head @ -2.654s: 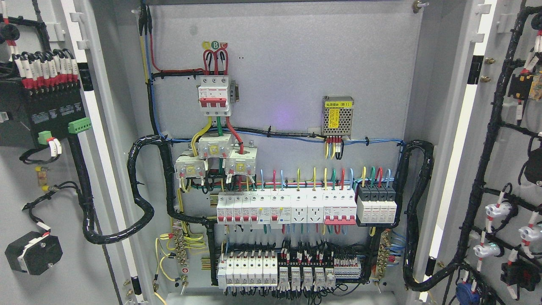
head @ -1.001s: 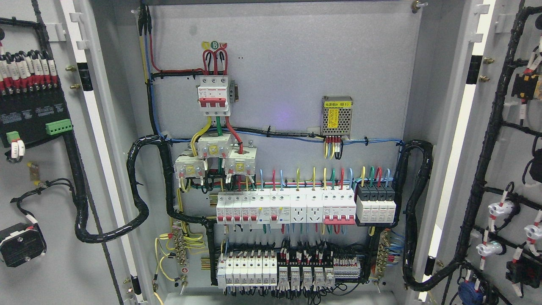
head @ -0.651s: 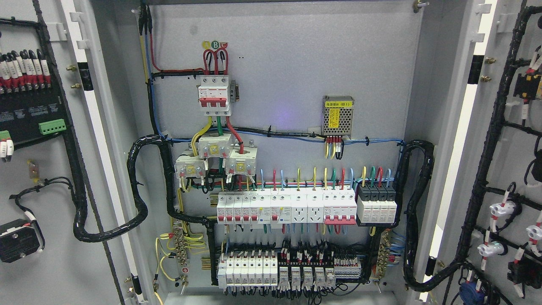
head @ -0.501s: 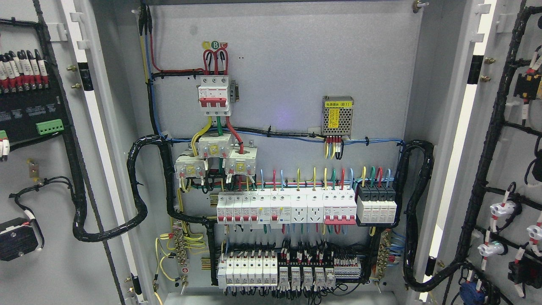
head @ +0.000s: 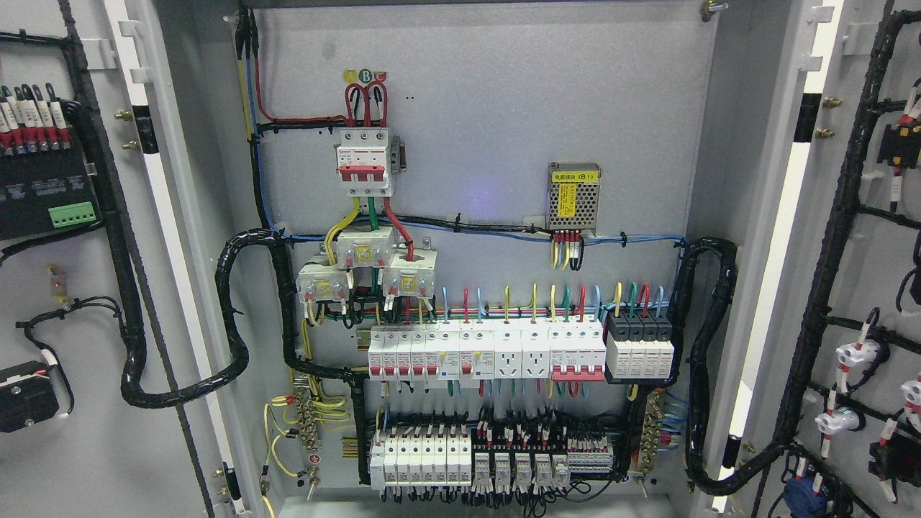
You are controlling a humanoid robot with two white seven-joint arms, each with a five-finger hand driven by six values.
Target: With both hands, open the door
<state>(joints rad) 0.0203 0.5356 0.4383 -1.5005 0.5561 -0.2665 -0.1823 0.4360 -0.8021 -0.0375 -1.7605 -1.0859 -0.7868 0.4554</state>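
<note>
Two doors stand swung wide, the left door point(head: 79, 403) filling nine o'clock and the right door point(head: 856, 252) filling three o'clock, each hinged on a tall vertical axis with its wired inner face turned toward the camera, so the task looks all but finished. Between them at centre the back panel point(head: 489, 108) carries a red-handled breaker point(head: 365, 162) near eleven o'clock and rows of breakers point(head: 518, 352) toward six o'clock, with black cable looms point(head: 230, 324) looping across each hinge side, presumably slack so the doors can swing. Neither hand is in view, so I cannot tell whether the fingers are spread or curled.
</note>
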